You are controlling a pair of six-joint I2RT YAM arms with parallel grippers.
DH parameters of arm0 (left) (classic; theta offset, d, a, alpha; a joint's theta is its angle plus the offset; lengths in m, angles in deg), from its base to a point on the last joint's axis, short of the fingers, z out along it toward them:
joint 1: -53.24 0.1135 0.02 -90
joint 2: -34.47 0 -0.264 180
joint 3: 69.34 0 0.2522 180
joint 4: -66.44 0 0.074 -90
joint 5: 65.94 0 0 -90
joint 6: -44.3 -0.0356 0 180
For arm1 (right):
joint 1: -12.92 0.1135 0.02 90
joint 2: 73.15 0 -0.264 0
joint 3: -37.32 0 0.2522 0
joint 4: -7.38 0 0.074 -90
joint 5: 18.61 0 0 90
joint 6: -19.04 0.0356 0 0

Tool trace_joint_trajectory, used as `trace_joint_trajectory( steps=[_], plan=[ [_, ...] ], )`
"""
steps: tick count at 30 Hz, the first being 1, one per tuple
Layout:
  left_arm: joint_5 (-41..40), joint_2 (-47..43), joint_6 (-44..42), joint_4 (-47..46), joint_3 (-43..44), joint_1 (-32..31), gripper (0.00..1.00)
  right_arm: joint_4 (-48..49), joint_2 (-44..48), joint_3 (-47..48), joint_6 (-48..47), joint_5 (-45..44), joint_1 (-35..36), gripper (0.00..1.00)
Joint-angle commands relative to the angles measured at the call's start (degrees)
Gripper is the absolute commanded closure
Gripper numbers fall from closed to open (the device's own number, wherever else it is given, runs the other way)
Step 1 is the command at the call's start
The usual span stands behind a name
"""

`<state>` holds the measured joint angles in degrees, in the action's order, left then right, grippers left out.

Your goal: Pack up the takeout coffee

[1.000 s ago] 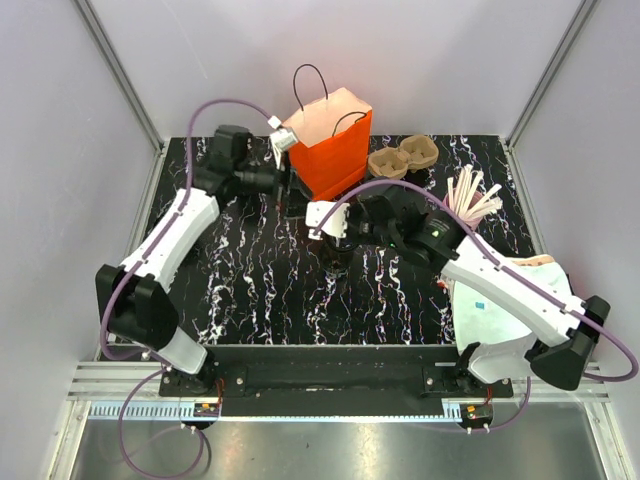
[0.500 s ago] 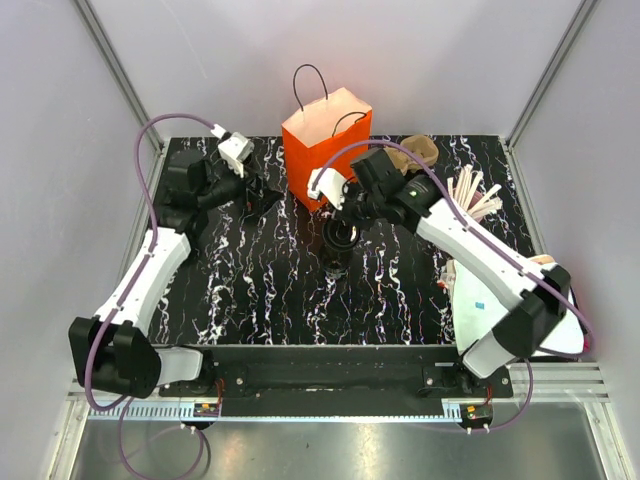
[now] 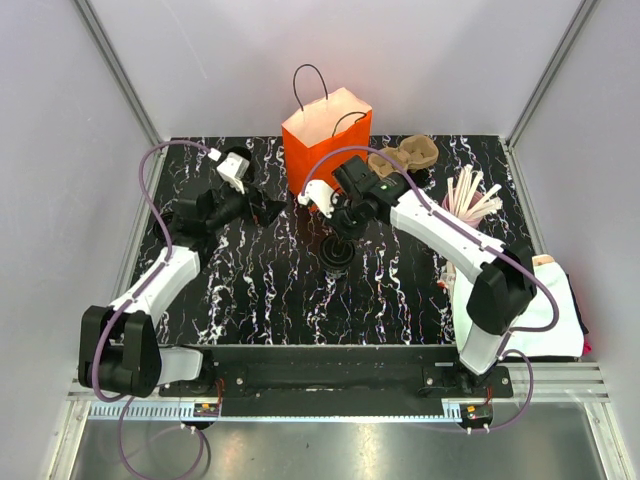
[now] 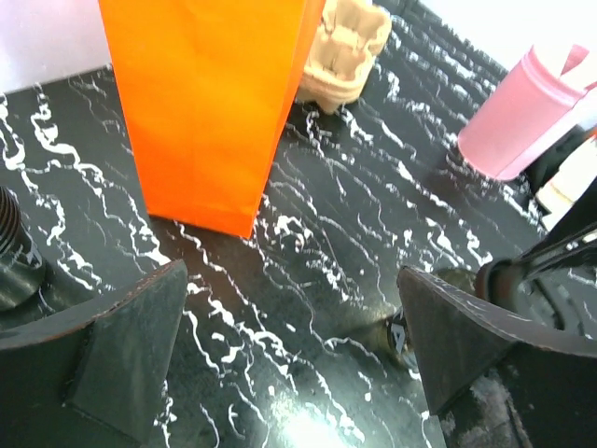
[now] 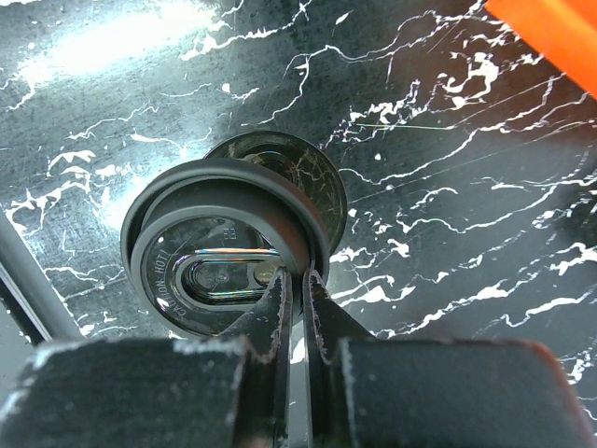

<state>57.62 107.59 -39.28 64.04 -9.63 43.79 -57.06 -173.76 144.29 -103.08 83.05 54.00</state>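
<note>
The takeout coffee [image 3: 338, 256], a small black cup with a round black lid [image 5: 224, 266], is in the middle of the marbled table, just in front of the orange paper bag [image 3: 328, 140]. My right gripper [image 3: 342, 237] comes down on it from above. Its jaws [image 5: 294, 285] are shut at the lid's near rim, with nothing between them. My left gripper [image 3: 270, 210] hovers left of the bag, jaws wide open [image 4: 294, 317] with only bare table between them. The bag's orange side [image 4: 205, 103] fills the upper left of the left wrist view.
A brown pulp two-cup tray [image 3: 405, 157] lies right of the bag, also seen as the tray [image 4: 345, 47]. A pink cup [image 4: 522, 117] holding white sticks [image 3: 472, 195] stands farther right. A white packet [image 3: 525, 305] lies at the table's right edge.
My left gripper has pulled back from the bag's edge to the left and lower. My right arm has come down toward the cup, which stays at about the same spot.
</note>
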Motion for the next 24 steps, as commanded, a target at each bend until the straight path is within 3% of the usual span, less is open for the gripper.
trace_joint_trajectory(
  steps=[1,14,24],
  plan=[
    [0.01,0.61,4.3,-10.02,-2.35,-0.92,0.01,1.37,-1.68,1.27,1.53,0.64,-0.47,1.0],
    [-4.99,4.4,2.29,-10.73,-3.06,-7.07,0.01,3.57,-5.38,1.54,2.32,-0.76,-0.83,1.0],
    [-4.12,4.13,1.41,-10.38,-3.41,-8.04,0.01,3.92,-6.96,2.33,2.76,-1.29,-1.97,1.0]
  ],
)
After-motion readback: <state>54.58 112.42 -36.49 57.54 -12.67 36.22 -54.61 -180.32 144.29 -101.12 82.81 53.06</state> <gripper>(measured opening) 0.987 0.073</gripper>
